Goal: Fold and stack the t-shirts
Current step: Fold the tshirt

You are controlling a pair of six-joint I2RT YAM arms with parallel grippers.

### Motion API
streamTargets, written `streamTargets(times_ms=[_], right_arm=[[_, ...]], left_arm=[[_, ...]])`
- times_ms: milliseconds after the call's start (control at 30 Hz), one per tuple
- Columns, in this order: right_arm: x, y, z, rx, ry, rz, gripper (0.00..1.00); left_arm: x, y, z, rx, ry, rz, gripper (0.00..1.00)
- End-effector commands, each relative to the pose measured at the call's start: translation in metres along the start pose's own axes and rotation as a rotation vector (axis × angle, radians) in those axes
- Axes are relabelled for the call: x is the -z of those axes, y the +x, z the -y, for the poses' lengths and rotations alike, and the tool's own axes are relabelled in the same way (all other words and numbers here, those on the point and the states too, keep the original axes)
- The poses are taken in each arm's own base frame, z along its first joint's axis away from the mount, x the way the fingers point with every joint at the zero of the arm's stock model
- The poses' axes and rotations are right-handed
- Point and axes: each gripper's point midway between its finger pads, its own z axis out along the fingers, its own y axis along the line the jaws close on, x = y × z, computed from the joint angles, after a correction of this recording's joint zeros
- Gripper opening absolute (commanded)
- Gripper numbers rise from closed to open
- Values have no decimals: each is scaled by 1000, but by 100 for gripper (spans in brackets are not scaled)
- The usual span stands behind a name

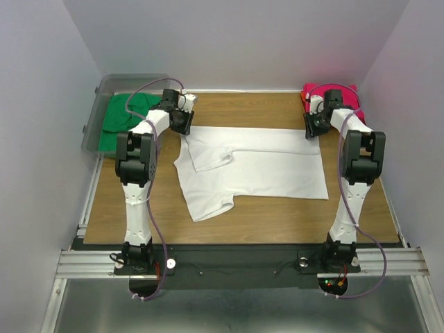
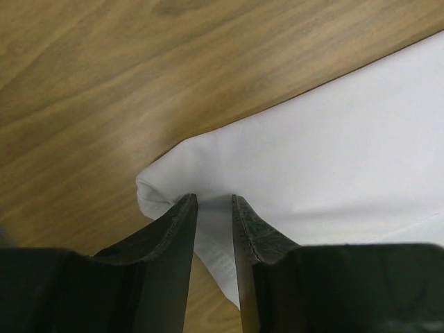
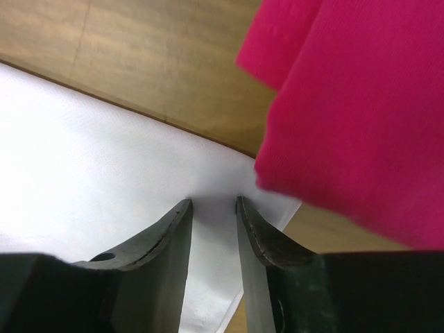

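Across the middle of the wooden table [image 1: 277,215] the white t-shirt [image 1: 263,170] lies spread flat, with a flap at its left end folded over the body and a further part reaching toward the near edge. Its far edge runs between the two pincers.

The left gripper [image 1: 184,128] is down on the far left corner. In the left wrist view its fingers [image 2: 177,236] stand a narrow gap apart with white cloth showing between them, and the corner puckers into a small roll just beside the left finger. Whether the cloth is truly pinched cannot be told. A faint grey mark on the cloth in that gap is too blurred to read.

The right gripper [image 1: 312,130] is down on the far right corner. Its fingers [image 3: 267,239] also stand a narrow gap apart over the white hem, and again a real pinch cannot be told.

Just beyond that corner, the magenta t-shirt [image 3: 361,125] lies folded at the far right of the table, overhanging the white edge in the right wrist view.

At the far left, the green t-shirt [image 1: 118,121] sits in a clear grey bin [image 1: 104,87].
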Motion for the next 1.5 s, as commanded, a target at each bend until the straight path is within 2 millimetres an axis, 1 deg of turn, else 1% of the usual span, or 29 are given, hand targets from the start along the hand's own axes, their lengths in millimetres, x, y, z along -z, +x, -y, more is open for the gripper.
streamTargets(times_ms=[0, 67, 100, 133, 167, 200, 233, 300, 333, 367, 400, 433, 467, 500, 567, 600, 633, 700, 733, 800, 833, 867, 900, 933, 1000, 1033, 1067, 1200, 1467], right_arm=[[-22, 8, -4, -47, -43, -16, 40], [-13, -6, -10, -54, -72, 21, 45], [3, -18, -13, -44, -76, 58, 48], [13, -23, -16, -42, -85, 77, 50], [20, -23, -24, -34, -118, 86, 52], [32, -25, -27, -28, -128, 95, 52], [56, -35, -30, -1, -125, 136, 55], [77, -26, -41, 22, -147, 138, 56], [87, -22, -45, 35, -153, 135, 56], [107, -16, -50, 74, -145, 148, 57], [114, -5, -54, 90, -150, 128, 57], [122, 2, -58, 114, -153, 123, 57], [137, 8, -58, 162, -133, 129, 57], [135, 32, -64, 173, -143, 78, 57], [140, 57, -65, 235, -132, 28, 57], [150, 66, -66, 261, -119, 21, 57], [144, 93, -71, 294, -134, -38, 55], [147, 117, -69, 336, -109, -89, 54], [150, 135, -73, 371, -112, -108, 54], [157, 152, -74, 403, -93, -129, 54], [158, 158, -75, 412, -93, -138, 53], [155, 176, -79, 426, -112, -173, 52], [156, 180, -79, 435, -108, -180, 52], [157, 186, -80, 447, -109, -185, 51], [155, 203, -85, 455, -128, -216, 50], [155, 203, -85, 455, -128, -215, 50], [152, 210, -86, 465, -134, -231, 50], [143, 215, -81, 479, -115, -240, 49], [128, 229, -70, 515, -67, -268, 45]], left_arm=[[13, -16, -8, -13, -20, 1, 41], [23, -27, -6, -20, -15, 24, 45], [36, -38, -1, -35, 2, 57, 49], [45, -44, 2, -46, 12, 76, 50], [55, -50, 6, -56, 26, 93, 53], [78, -65, 13, -85, 43, 143, 56], [87, -64, 18, -97, 59, 146, 58], [109, -69, 29, -138, 90, 176, 61], [129, -69, 35, -176, 94, 196, 62], [137, -63, 41, -204, 119, 192, 63], [145, -59, 45, -225, 128, 193, 64], [157, -47, 51, -274, 140, 186, 64], [162, -33, 57, -293, 162, 158, 64], [166, -23, 63, -315, 189, 147, 64], [174, 14, 74, -379, 237, 88, 64], [176, 26, 79, -405, 257, 70, 64], [178, 52, 84, -433, 282, 26, 64], [179, 74, 91, -464, 306, -4, 63], [181, 95, 96, -471, 321, -32, 62], [184, 111, 105, -536, 324, -47, 62], [181, 130, 109, -540, 338, -83, 62], [180, 137, 114, -559, 339, -90, 62], [180, 143, 116, -577, 337, -101, 62], [180, 154, 126, -598, 353, -112, 62], [178, 168, 136, -623, 361, -134, 61], [178, 167, 139, -630, 365, -132, 61], [177, 174, 143, -632, 378, -144, 61], [177, 186, 155, -656, 409, -164, 61], [180, 213, 170, -740, 463, -231, 62]])
